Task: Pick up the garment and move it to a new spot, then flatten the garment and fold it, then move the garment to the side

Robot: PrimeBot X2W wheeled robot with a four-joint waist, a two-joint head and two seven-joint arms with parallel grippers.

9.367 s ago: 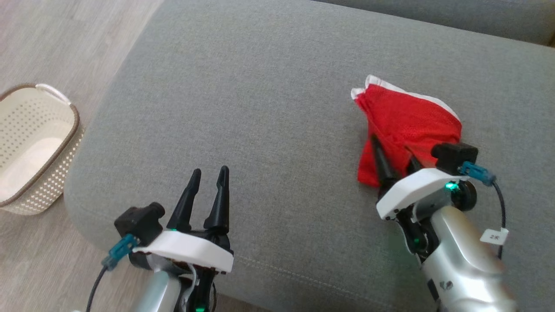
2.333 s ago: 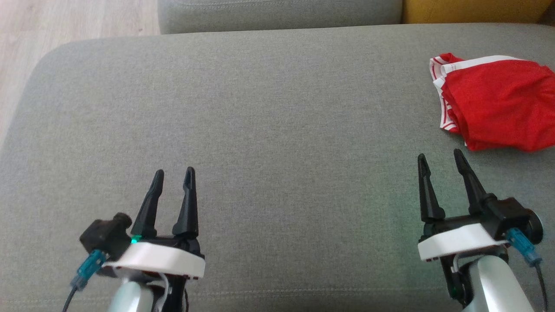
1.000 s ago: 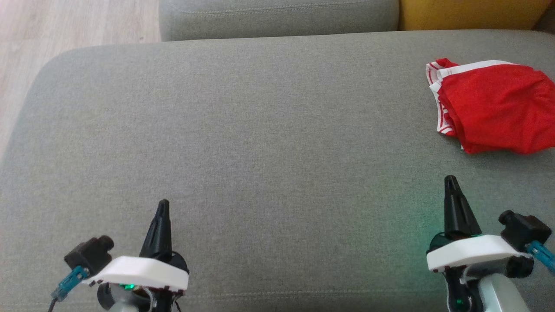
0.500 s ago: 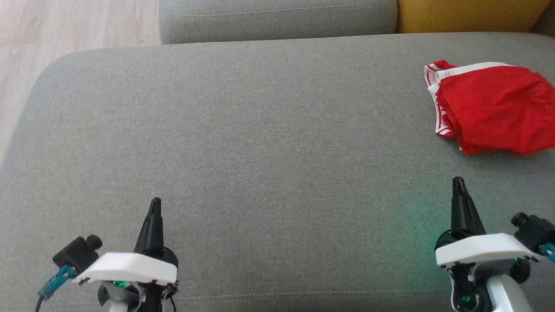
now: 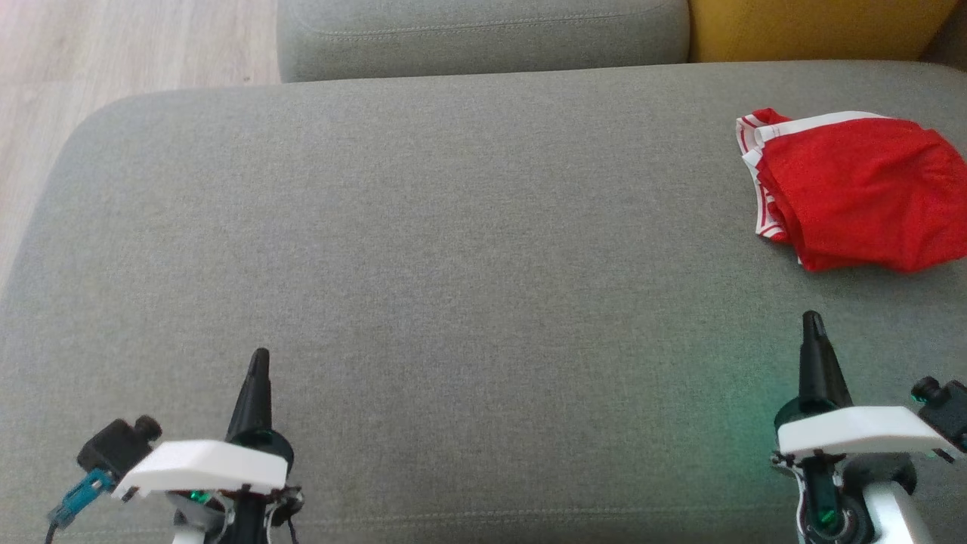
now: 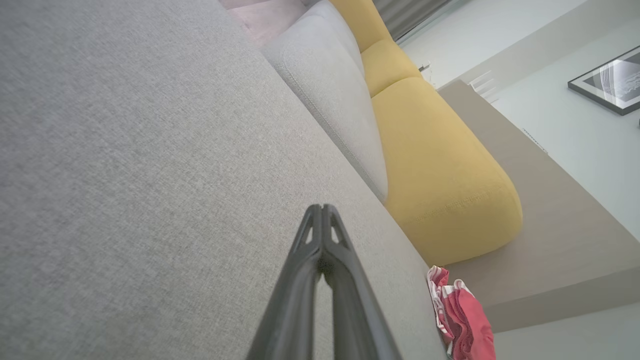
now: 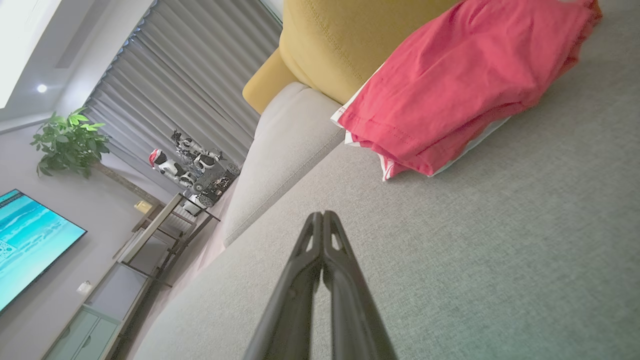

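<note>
1. On the grey seat (image 5: 453,227), toward its right end, the garment (image 5: 854,193) lay in a folded red heap, its white-striped band turned to the left.
2. It rested near the seat's back edge, just in front of the yellow cushion (image 5: 808,26), and clear of both grippers.
3. The right gripper (image 5: 812,319) hung low at the front of the seat. Its fingers were pressed together into one dark point and held nothing. It pointed up the seat, with the garment ahead and a little to its right.
4. The left gripper (image 5: 259,355) hung near the seat's front at the left end. Its fingers were likewise pressed together and empty, well apart from the garment.
5. Behind the seat a grey back cushion (image 5: 483,34) sat beside the yellow one, and pale wood floor (image 5: 113,45) showed past the seat's left end.
</note>
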